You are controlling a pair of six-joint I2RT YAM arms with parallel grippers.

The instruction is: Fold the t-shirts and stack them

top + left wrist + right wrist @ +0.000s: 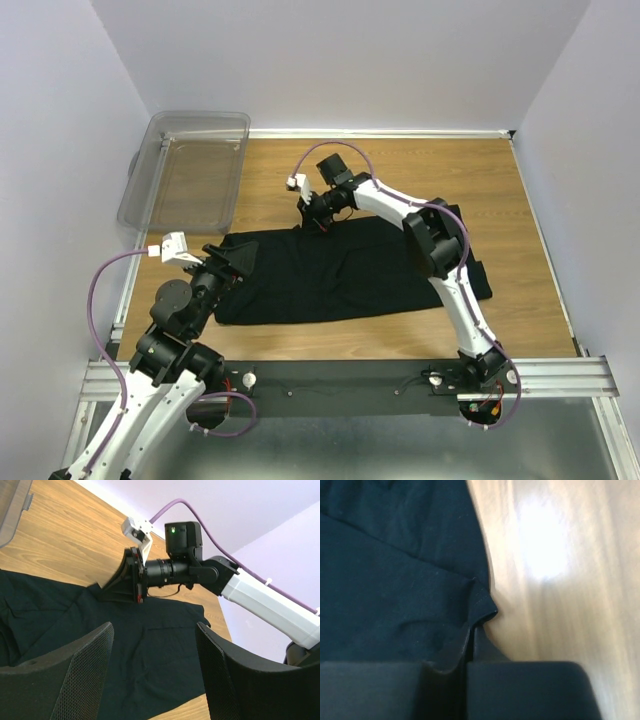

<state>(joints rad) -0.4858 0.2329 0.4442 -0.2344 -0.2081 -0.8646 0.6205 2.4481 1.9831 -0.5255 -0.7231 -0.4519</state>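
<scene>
One black t-shirt [340,275] lies spread flat across the middle of the wooden table. My right gripper [316,216] reaches over to the shirt's far edge. In the right wrist view its jaws [472,635] are pressed together on a hem corner of the t-shirt [395,580]. My left gripper [233,260] hovers over the shirt's left end, open, with nothing between its fingers [75,665]. The left wrist view looks across the t-shirt [150,645] at the right gripper [131,580], which is down at the cloth's far edge.
A clear plastic bin [190,170] stands at the table's far left corner, and its edge shows in the left wrist view [12,510]. Bare wood [450,170] runs behind and to the right of the shirt. Walls close in on three sides.
</scene>
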